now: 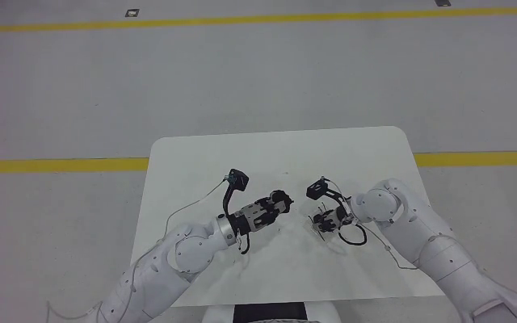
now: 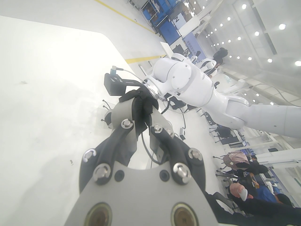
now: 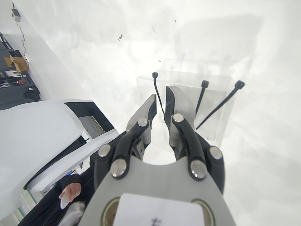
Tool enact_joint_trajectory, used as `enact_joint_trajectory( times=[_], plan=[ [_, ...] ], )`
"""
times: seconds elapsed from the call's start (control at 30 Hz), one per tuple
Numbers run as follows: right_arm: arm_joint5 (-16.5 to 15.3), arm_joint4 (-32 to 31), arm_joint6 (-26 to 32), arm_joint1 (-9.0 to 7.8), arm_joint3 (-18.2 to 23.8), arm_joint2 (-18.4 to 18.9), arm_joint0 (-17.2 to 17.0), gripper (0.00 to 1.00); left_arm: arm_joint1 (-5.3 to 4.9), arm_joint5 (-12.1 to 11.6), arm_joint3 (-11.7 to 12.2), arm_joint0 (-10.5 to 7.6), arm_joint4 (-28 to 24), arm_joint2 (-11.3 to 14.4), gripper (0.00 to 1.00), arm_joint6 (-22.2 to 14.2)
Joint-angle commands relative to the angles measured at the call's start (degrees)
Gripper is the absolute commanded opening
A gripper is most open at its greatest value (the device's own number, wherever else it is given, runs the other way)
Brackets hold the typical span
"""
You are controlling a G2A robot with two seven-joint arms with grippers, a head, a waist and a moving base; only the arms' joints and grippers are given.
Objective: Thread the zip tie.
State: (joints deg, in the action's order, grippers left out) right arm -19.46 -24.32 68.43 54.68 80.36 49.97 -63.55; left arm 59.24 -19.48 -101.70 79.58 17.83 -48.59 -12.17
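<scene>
The right tool (image 3: 161, 95) hangs low over the white tabletop (image 3: 211, 24), tipped down at a clear block (image 3: 221, 118) that stands on it. Its two fingers (image 3: 150, 109) are a narrow slot apart. A black zip tie (image 3: 155, 75) rises between them, head uppermost and above the fingertips, and its strap lies close to one pad (whether it touches is hard to say). The fingers are not pressed together on it. Two more ties stand in the same block, off to one side of the tool: one (image 3: 201, 98) is nearly upright and the other (image 3: 218, 106) leans well over.

In the top view the left tool (image 1: 279, 200) is just beside the right one, tip towards tip, near the middle of the tabletop. A black wad (image 2: 141, 105) covers its tip, so I cannot tell how far open it is or what it holds.
</scene>
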Motion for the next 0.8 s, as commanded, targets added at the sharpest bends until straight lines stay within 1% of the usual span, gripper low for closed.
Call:
enact_joint_trajectory(
  times=[0.0, 0.07, 0.1, 0.13, 0.3, 0.4, 0.6, 0.77],
  plan=[
    [-0.02, 0.22, 0.07, 0.06, -0.26, -0.22, 0.18, 0.11, 0.0, 0.0, 0.0, 0.0, 0.0, 0.0, 0.0, 0.0],
    [-0.02, 0.34, 0.09, 0.12, -0.48, -0.41, 0.35, 0.08, 0.0, 0.0, 0.0, 0.0, 0.0, 0.0, 0.0, 0.0],
    [-0.02, 0.44, 0.07, 0.14, -0.58, -0.49, 0.43, 0.03, 0.0, 0.0, 0.0, 0.0, 0.0, 0.0, 0.0, 0.0],
    [-0.02, 0.53, 0.04, 0.16, -0.68, -0.59, 0.52, 0.0, 0.0, 0.0, 0.0, 0.0, 0.0, 0.0, 0.0, 0.0],
    [-0.02, 0.64, -0.01, 0.08, -0.48, -0.73, 0.59, 0.0, 0.0, 0.0, 0.0, 0.0, 0.0, 0.0, 0.0, 0.0],
    [-0.02, 0.58, -0.27, -0.2, 0.23, -0.18, 0.31, 0.0, 0.0, 0.0, 0.0, 0.0, 0.0, 0.0, 0.0, 0.0],
    [-0.02, 0.9, -1.07, -1.56, 3.52, 3.09, -2.05, 0.0, 0.0, 0.0, 0.0, 0.0, 0.0, 0.0, 0.0, 0.0],
    [-0.02, 2.82, -2.2, -3.05, 7.11, 7.17, -5.03, 0.0, 0.0, 0.0, 0.0, 0.0, 0.0, 0.0, 0.0, 0.0]
  ],
)
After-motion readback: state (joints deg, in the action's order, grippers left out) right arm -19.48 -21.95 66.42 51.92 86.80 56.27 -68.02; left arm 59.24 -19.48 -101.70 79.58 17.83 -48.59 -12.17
